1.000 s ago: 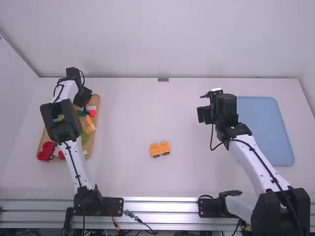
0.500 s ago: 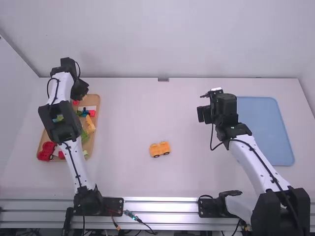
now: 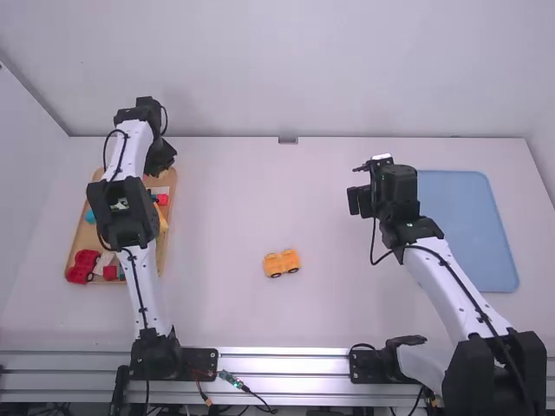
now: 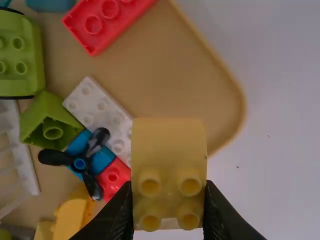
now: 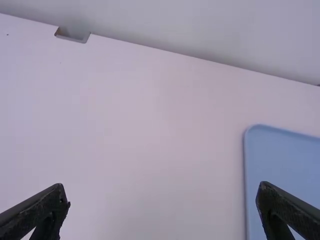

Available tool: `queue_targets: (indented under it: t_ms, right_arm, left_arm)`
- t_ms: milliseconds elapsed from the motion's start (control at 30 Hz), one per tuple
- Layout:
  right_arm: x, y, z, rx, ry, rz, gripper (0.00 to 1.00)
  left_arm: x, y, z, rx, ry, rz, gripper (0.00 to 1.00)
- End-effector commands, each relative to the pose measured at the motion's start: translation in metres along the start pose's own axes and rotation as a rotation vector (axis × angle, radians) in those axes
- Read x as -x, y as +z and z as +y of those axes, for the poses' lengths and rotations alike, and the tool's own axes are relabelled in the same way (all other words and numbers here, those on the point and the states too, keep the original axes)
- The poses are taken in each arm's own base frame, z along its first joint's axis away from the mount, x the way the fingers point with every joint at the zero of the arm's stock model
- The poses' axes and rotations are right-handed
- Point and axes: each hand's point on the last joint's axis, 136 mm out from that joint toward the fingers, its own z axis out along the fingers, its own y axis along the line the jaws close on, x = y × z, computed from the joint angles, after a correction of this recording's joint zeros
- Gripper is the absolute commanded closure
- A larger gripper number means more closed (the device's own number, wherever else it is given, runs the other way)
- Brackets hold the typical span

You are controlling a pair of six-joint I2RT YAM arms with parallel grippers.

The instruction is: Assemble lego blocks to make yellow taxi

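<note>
One yellow block (image 4: 169, 142) is in the left gripper (image 4: 169, 187), fingers clamped on opposite side walls, four studs facing the wrist camera. It hangs over a corner of the wooden tray (image 4: 236, 100). Right gripper (image 5: 162, 189) has its fingers wide apart with nothing between them.

Handling: I expect light, stiff plastic, hard to damage but slick enough to twist if pushed off-centre. Side walls are the right place to hold; studs stay free that way. I'd squeeze modestly and press straight down when mating.

Likely target is the yellow car base (image 3: 282, 263), on its wheels mid-table, nearer the arm bases than the block is. It's probably light too, so it may roll or skid under a push (wheels, my favourite). I'd brace it with the right gripper.

Around the block in the tray: a red brick (image 4: 107, 20), a white brick (image 4: 100, 107), a green piece (image 4: 52, 122), and a black propeller (image 4: 79, 162) on a blue brick (image 4: 102, 159). White one is closest; the propeller could snag if I dip low. Tray rim is the other obstacle, so lift first, then cross. Blue tray (image 3: 473, 230) sits off by the right arm, well out of that path.
</note>
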Motion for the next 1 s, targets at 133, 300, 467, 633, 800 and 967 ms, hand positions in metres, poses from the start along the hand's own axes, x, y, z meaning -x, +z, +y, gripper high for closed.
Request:
queue_targets:
  t_ms: [133, 300, 467, 633, 800, 967]
  right_arm:
    - [0.005, -0.002, -0.001, -0.003, 0.009, -0.001, 0.01]
    - [0.002, -0.002, -0.001, 0.0, 0.008, 0.009, 0.01]
    - [0.004, -0.002, 0.001, 0.011, 0.009, 0.0, 0.01]
    - [0.007, -0.002, 0.007, 0.047, 0.009, -0.012, 0.01]
    - [0.005, -0.002, 0.007, 0.047, 0.009, -0.006, 0.01]
    - [0.005, -0.002, 0.008, 0.051, 0.008, -0.005, 0.01]
  left_arm:
    - [-0.011, -0.056, -0.036, -0.061, 0.122, -0.157, 0.98]
    - [-0.034, -0.077, -0.036, -0.126, 0.193, -0.213, 0.98]
    - [-0.092, -0.087, -0.015, -0.222, 0.356, -0.151, 0.98]
    - [-0.153, -0.087, 0.008, -0.253, 0.381, -0.028, 0.99]
    - [-0.205, -0.083, 0.015, -0.245, 0.423, -0.01, 0.99]
    - [-0.233, -0.083, 0.027, -0.205, 0.321, -0.077, 0.98]
